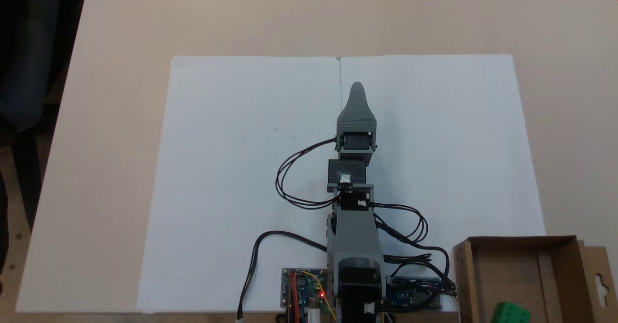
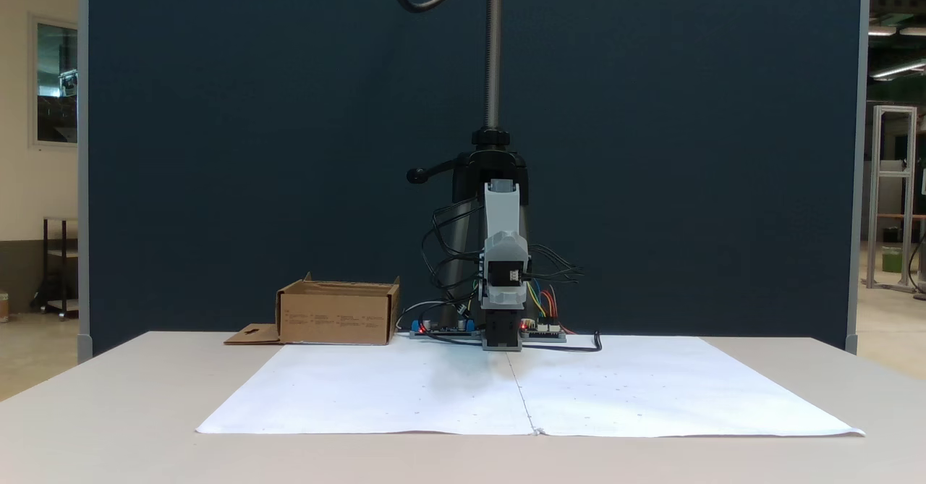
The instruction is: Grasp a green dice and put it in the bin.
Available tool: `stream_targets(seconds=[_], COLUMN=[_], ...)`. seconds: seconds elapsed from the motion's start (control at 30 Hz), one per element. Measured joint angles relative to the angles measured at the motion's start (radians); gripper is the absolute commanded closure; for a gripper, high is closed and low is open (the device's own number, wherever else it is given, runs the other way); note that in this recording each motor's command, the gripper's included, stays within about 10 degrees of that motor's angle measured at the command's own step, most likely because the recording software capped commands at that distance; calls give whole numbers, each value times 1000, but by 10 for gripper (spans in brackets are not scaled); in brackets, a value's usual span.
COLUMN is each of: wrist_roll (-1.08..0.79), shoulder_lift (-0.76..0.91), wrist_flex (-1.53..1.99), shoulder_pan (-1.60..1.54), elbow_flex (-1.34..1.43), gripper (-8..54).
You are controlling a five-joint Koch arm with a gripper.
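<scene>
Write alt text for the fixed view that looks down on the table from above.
A green dice already lies inside the brown cardboard bin at the picture's lower right corner. The grey robot arm stretches up the middle over white paper, its end effector pointing away from the base and holding nothing visible. Circuit boards and black cables sit by the base.

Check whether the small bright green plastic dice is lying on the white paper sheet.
No, the small green plastic dice sits inside the brown cardboard box, off the white paper sheet.
</scene>
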Motion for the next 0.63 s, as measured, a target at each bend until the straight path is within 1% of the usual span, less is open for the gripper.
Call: stream_targets(seconds=[0.37,0.63], wrist_roll=[0,0], shoulder_lift=[0,0], wrist_flex=[-161,-206], shoulder_pan=[-6,-6], elbow_flex=[0,0], gripper=[15,15])
